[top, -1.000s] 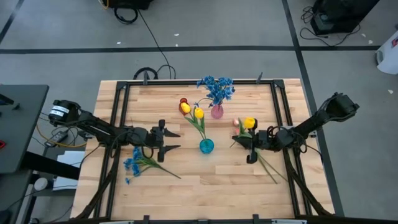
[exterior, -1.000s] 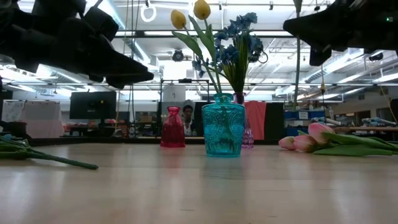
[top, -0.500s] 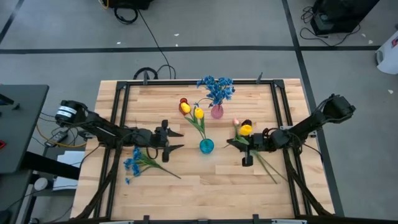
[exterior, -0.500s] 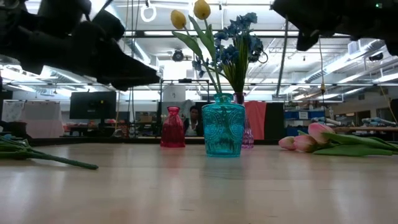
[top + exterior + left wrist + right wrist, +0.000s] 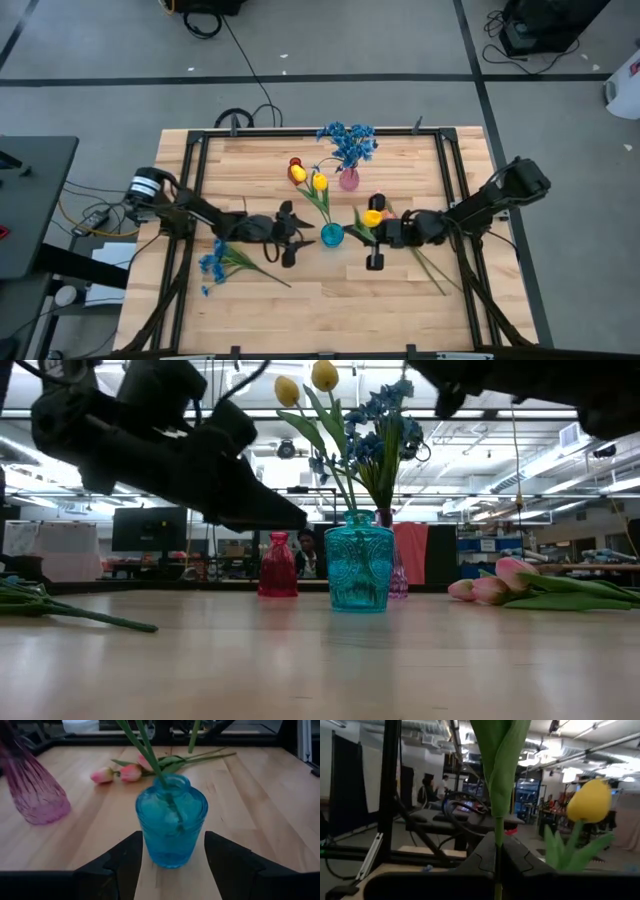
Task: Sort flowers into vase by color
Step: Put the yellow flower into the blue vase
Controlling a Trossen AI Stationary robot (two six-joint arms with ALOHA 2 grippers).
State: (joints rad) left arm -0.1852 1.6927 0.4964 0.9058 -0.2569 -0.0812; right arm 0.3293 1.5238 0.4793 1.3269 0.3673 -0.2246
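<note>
Pinching a yellow tulip, right gripper hovers seemingly beside blue vase.

Yellow tulip upright above table.

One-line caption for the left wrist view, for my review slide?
Left pincer part open short of the blue vase holding green stems, pink vase beside it, pink tulips lying on the table beyond.

Overhead camera looks straight down on the table; table-level camera faces the room. Both, with the close left wrist camera, share the turquoise vase.
</note>
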